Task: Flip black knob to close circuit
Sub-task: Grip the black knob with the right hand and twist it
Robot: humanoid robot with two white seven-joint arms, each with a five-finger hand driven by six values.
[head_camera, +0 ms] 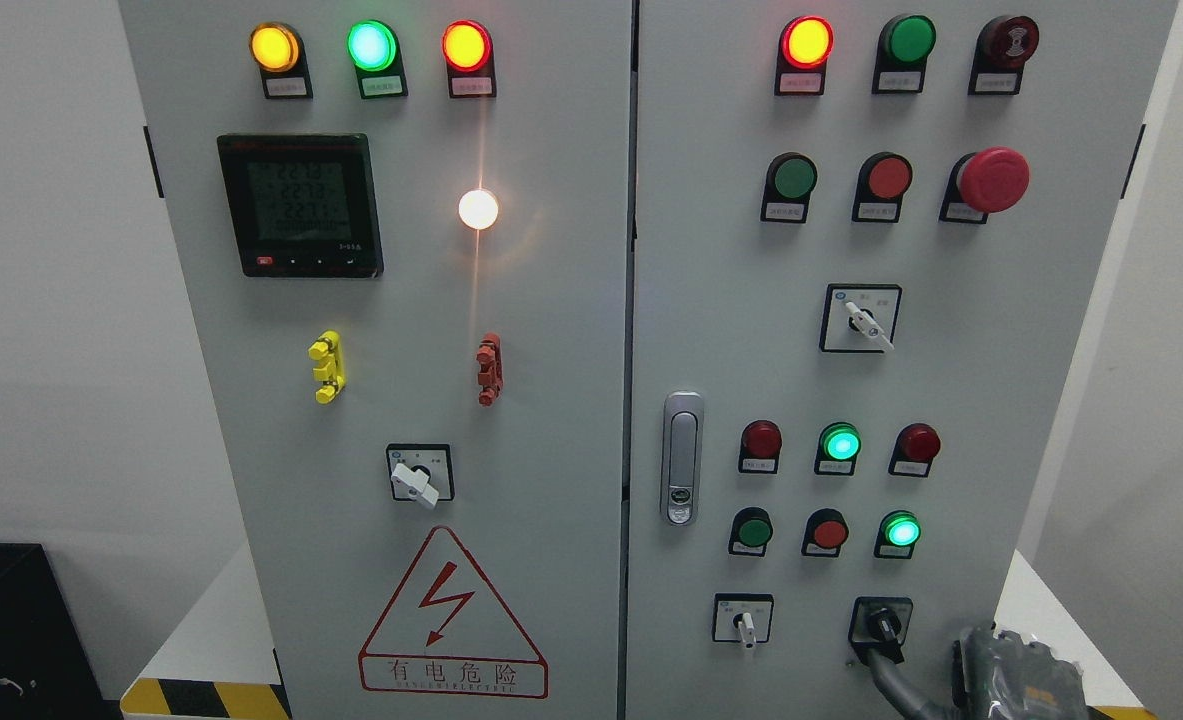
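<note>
a tall grey electrical cabinet [551, 400] with two doors fills the view, standing on a white platform [216, 620] edged with a yellow and black hazard stripe [201, 697]. the black knob [882, 626] sits at the bottom right of the right door, the last control in the lowest row, just right of a white-handled selector switch [744, 622]. the right hand [1016, 675] enters from the lower right corner, grey and metallic, and one finger [891, 672] reaches up and left to touch the underside of the black knob; the other fingers are partly cut off by the picture's edge, so i cannot tell whether the hand is open or closed. above the knob are two rows of round buttons, with green lamps lit at [840, 443] and [899, 530]. higher up is another white-handled selector [863, 320] and a large red mushroom stop button [991, 180]. a lit red lamp [807, 42] glows at the top of the right door. a silver door latch [682, 458] sits beside the centre seam. the left door carries a digital meter [299, 205], three lit lamps along the top, a bright white lamp [478, 209], a yellow clip [327, 367], a red clip [489, 369], a white rotary switch [418, 477] and a red triangular lightning warning sign [451, 620].
</note>
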